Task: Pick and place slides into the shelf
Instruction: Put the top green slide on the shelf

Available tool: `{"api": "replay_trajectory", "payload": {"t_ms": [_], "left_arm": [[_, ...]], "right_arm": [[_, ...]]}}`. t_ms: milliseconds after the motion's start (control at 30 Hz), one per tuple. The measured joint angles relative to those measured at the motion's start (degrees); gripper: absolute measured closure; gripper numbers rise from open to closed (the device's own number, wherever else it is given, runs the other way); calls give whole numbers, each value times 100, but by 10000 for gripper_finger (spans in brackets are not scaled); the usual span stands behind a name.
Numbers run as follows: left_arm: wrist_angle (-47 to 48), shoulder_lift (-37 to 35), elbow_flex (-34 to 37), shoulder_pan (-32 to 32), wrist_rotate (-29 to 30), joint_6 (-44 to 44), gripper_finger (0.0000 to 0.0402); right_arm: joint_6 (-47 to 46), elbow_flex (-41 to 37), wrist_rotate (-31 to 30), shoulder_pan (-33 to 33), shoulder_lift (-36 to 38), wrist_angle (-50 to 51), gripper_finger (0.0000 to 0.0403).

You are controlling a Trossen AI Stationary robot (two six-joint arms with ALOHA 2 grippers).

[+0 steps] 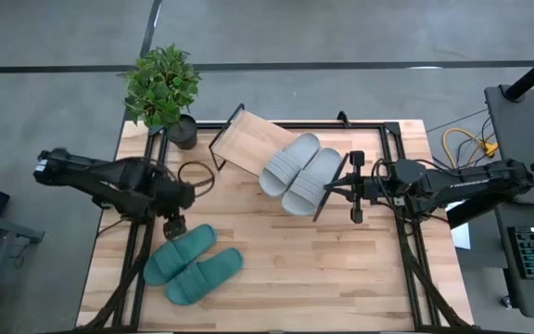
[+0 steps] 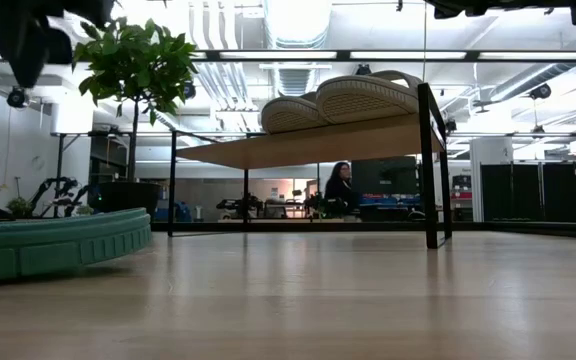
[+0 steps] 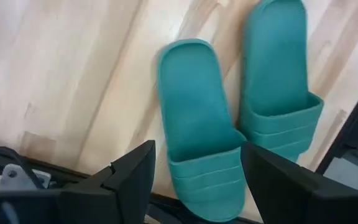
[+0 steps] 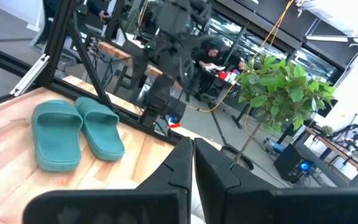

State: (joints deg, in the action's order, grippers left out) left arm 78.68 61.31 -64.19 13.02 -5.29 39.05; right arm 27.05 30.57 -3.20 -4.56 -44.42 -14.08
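In the low view, only the sole edge of one teal slide (image 2: 53,245) is seen at the picture's 9 o'clock edge; its strap is cut off. The grey slides (image 2: 343,100) are seen there from below and in front, so their straps are mostly hidden by the soles and by the shelf board (image 2: 308,145). Both arms are reduced to dark shapes at the top edge of that view.

Nearest the front of the table, at about 7 o'clock in the high view, the teal pair (image 1: 193,264) is laid side by side on the tabletop (image 1: 341,269), touching along the inner edges. The soft footbeds are smooth and the wide straps are ribbed. Just above the pair, the left gripper (image 1: 174,225) is held with its fingers (image 3: 135,174) spread apart and nothing between them; the strap end of one teal slide (image 3: 201,149) is framed in the gap.

Farther back, toward 12 o'clock, the light grey pair (image 1: 299,172) is rested side by side on the slanted light-wood shelf (image 1: 244,144), whose black wire frame is partly covered by them. At 3 o'clock of the shelf, the right gripper (image 1: 356,186) is held with its fingers pressed together on nothing.

A potted plant (image 1: 163,88) is stood at the far left corner. A seated person (image 2: 340,188) is glimpsed beyond the table.
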Motion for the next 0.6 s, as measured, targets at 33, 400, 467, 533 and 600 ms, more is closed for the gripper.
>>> {"api": "replay_trajectory", "payload": {"t_ms": [33, 400, 467, 533, 600], "left_arm": [[-5, 36, -44, 164, 46, 128, 180], [30, 668, -78, 1242, 42, 1101, 180], [15, 871, -62, 1263, 31, 966, 180], [-34, 1058, -25, 1266, -110, 632, 180], [-14, 1272, 17, 1270, -309, 139, 180]], "right_arm": [[0, 0, 0, -2, 0, -1, 394], [-136, 0, 4, 0, 0, 6, 394], [-151, 0, 6, -2, 0, 4, 394], [-116, 0, 4, 0, 0, 5, 394], [-109, 0, 4, 0, 0, 4, 394]]}}
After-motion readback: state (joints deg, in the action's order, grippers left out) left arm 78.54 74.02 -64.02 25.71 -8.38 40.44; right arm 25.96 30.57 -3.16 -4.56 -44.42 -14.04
